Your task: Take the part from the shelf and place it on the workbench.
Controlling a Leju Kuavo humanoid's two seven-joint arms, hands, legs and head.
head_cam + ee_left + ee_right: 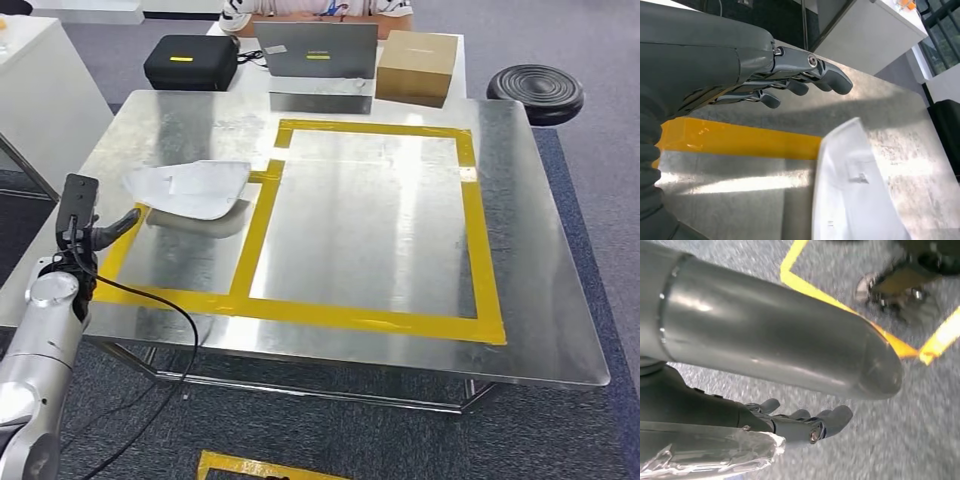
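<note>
The part (189, 188) is a white, curved shell. It lies flat on the metal workbench (528, 250), across the far edge of the smaller left box of yellow tape (362, 318). My left hand (96, 234) hovers at the bench's left edge, just left of the part and apart from it. In the left wrist view its fingers (828, 75) stretch out straight over the tape with nothing in them, and the part (855, 190) lies beyond them. My right hand (802, 420) hangs over the grey carpet, fingers extended and holding nothing.
At the far edge stand a black case (185, 62), a laptop (317, 48) and a cardboard box (417, 65), with a person seated behind them. A black round stool (536, 93) is at the back right, a white cabinet (38, 90) at the left. Yellow tape (256, 467) marks the floor.
</note>
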